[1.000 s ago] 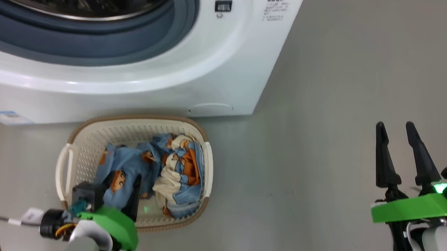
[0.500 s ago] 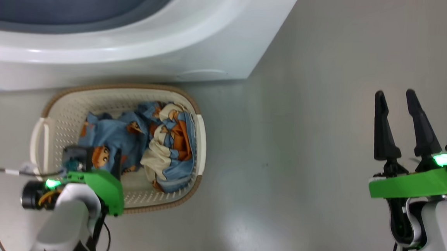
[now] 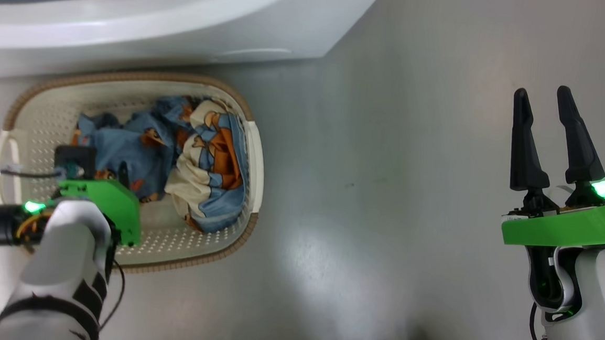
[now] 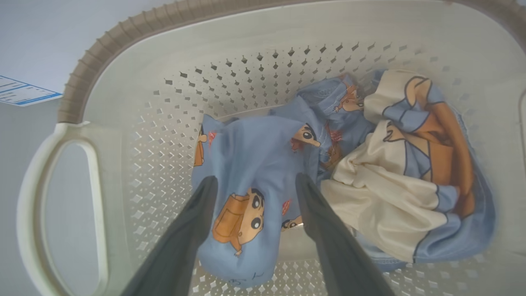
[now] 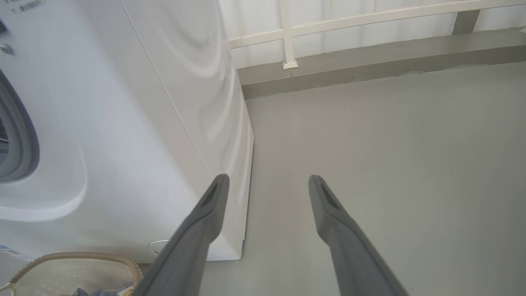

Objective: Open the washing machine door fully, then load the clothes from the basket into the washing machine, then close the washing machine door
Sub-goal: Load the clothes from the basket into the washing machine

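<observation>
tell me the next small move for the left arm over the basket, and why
Probably lower the left jaws a little and close them: they stand open, straddling a blue fold of the clothes in the basket, with nothing pinched yet.

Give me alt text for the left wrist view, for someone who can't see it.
The left gripper, jaws open, points down into the cream perforated basket, its two dark fingers framing a bunched light-blue cartoon-print piece of the clothes. More clothes, cream and orange, lie to the right.
</observation>
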`<state>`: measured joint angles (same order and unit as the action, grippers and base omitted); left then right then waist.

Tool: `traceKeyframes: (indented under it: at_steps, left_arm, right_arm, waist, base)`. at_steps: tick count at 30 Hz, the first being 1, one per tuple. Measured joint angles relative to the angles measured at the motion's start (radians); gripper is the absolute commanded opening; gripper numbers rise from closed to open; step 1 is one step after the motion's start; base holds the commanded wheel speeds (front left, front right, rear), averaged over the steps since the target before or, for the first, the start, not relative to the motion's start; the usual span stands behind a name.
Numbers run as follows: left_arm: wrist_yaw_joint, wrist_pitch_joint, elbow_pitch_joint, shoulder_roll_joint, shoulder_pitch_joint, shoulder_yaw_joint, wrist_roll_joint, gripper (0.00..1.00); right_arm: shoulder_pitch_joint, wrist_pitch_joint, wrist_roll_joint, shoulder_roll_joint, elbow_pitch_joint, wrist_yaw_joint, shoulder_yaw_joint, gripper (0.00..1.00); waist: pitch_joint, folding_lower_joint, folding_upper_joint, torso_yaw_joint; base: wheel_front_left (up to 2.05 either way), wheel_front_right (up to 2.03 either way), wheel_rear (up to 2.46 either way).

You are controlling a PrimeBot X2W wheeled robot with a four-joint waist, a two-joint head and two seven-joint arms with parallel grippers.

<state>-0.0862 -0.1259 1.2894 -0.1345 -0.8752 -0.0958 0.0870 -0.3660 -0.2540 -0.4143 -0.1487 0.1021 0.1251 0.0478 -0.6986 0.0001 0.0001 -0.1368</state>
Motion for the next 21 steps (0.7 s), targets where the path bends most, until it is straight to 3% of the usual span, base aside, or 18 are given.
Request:
traceKeyframes:
  at_steps: [8, 21]
  left_arm:
    - [-0.056, 0.059, 0.005, -0.027, -0.060, 0.002, 0.011, 1.00]
    - [-0.034, 0.149, 0.007, -0.042, -0.093, 0.018, 0.062, 1.00]
  right_arm:
    - [-0.026, 0.000, -0.008, 0.000, -0.019, 0.000, 0.002, 1.00]
    - [-0.046, 0.000, -0.008, -0.001, -0.036, 0.000, 0.011, 1.00]
  waist:
    - [-0.070, -0.0001, 0.0000, -0.013]
    - [-0.129, -0.0001, -0.0001, -0.022]
  base:
    - [0.00, 0.00, 0.00]
    - [0.00, 0.00, 0.00]
